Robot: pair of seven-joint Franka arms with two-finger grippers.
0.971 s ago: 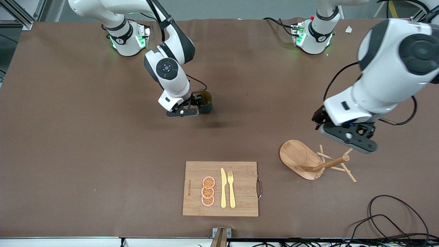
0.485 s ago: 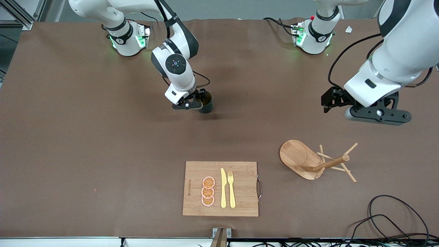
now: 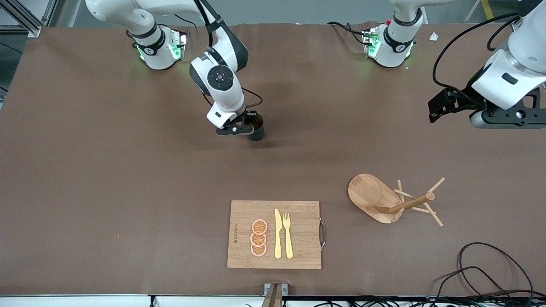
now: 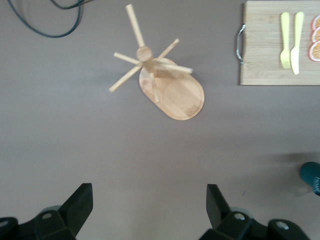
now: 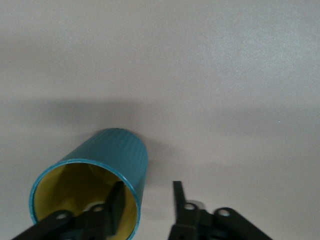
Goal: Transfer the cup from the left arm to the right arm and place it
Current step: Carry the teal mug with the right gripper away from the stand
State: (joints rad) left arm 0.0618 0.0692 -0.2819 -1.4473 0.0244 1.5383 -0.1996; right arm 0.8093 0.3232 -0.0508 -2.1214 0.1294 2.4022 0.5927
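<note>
The dark teal cup (image 3: 256, 130) stands upright on the brown table near the middle, on the side toward the right arm's base. Its yellowish inside shows in the right wrist view (image 5: 80, 192); its handle is hidden. My right gripper (image 3: 242, 128) (image 5: 147, 189) straddles the cup's rim. One finger (image 5: 116, 200) is inside the cup and the other is outside, with a gap to the wall. My left gripper (image 3: 505, 121) (image 4: 149, 202) is open and empty, high over the left arm's end of the table. The cup shows at the edge of the left wrist view (image 4: 311, 177).
A wooden peg stand (image 3: 386, 199) (image 4: 167, 82) stands upright toward the left arm's end. A wooden cutting board (image 3: 298, 251) (image 4: 265, 55) near the front edge bears orange slices (image 3: 259, 238), a yellow knife and a fork. Black cables (image 3: 490, 268) lie at the front corner.
My right gripper has come down over the cup's rim, and the jaws are closing. My left arm has drawn away from the peg stand toward its own end.
</note>
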